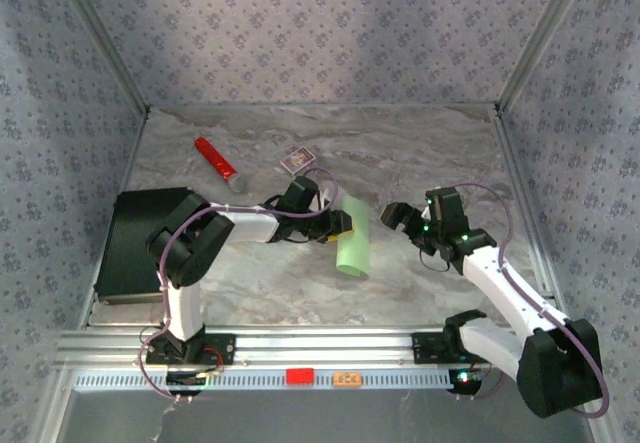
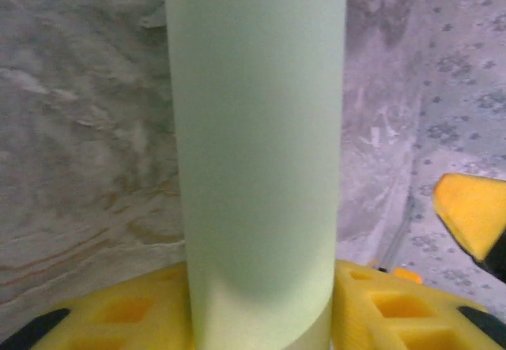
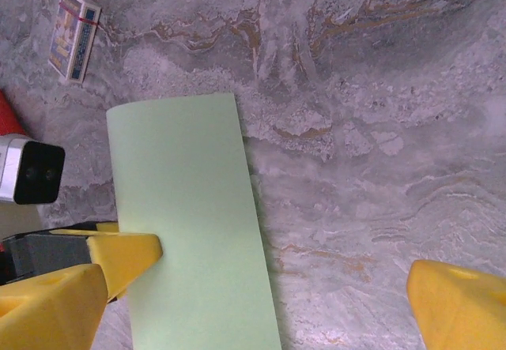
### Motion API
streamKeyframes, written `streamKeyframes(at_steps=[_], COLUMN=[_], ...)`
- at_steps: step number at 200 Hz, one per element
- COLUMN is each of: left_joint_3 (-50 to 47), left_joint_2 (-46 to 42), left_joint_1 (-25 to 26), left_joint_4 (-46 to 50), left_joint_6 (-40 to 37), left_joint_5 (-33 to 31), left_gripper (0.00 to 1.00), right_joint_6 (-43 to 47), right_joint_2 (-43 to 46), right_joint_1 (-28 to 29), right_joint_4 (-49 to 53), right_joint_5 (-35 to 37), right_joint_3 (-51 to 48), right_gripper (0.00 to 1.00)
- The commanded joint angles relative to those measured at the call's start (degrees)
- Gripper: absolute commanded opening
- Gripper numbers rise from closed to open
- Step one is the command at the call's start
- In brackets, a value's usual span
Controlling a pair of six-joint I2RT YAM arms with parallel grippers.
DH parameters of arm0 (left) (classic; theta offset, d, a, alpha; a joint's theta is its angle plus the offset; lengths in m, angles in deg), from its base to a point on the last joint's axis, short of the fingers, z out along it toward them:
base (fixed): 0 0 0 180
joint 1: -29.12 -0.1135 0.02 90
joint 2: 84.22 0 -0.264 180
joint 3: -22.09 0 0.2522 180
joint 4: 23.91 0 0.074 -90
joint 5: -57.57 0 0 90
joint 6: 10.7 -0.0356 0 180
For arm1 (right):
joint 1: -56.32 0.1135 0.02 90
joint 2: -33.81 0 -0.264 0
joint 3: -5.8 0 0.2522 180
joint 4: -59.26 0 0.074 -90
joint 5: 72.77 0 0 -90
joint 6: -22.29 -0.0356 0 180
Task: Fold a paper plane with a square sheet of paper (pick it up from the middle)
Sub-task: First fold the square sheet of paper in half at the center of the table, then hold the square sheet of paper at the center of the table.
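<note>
Early stage: left pincer [image 1: 338, 225] clamped on the square sheet of paper [image 1: 353, 238], bowed, no crease visible; right pincer [image 1: 398, 215] wide apart beside it. Looks like every fold is left.

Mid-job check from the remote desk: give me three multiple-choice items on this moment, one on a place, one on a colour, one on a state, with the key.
1. Where does the small card box lie?
A. On the black mat
B. To the right of the red cylinder, apart from it
C. At the near edge by the arm bases

2. What colour is the sheet of paper?
A. White
B. Pale green
C. Blue

3. How is the right tool?
A. Shut on the sheet
B. Shut on the cylinder
C. Open, holding nothing

Key:
1 B: the top view shows the box on the marbled surface, right of the cylinder with a gap between them.
2 B: it looks pale green in all three views.
3 C: in the right wrist view its jaws stand wide apart, gripping nothing.
</note>
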Motion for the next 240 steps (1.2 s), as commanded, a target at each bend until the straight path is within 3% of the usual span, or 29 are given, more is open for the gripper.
streamKeyframes(at_steps=[1,42,80,169,240], left_joint_3=[0.4,3.7,5.6,5.9,4.3], left_joint_2=[0.2,-2.2,-4.4,-5.5,-7.3], left_joint_1=[0.1,0.8,1.2,1.0,0.7], left_joint_4=[5.5,15.9,22.2,24.4,24.4], left_joint_6=[-3.5,-10.0,-13.6,-14.9,-14.2], left_joint_5=[-3.4,-8.3,-12.5,-14.4,-17.5], left_gripper=[0.49,0.61,0.64,0.58,0.50], right_joint_6=[-0.8,-0.9,-1.1,-1.6,-0.1], right_joint_2=[-1.5,-3.5,-4.4,-7.3,-11.9], right_joint_1=[0.5,1.1,1.5,3.2,5.3], right_joint_4=[-1.0,-1.8,-2.2,-4.4,-9.1], right_joint_5=[-1.3,-1.7,-1.8,-1.7,-6.5], right_joint_3=[-0.2,0.1,0.2,-0.2,0.2], right_gripper=[0.99,0.99,0.99,0.99,0.98])
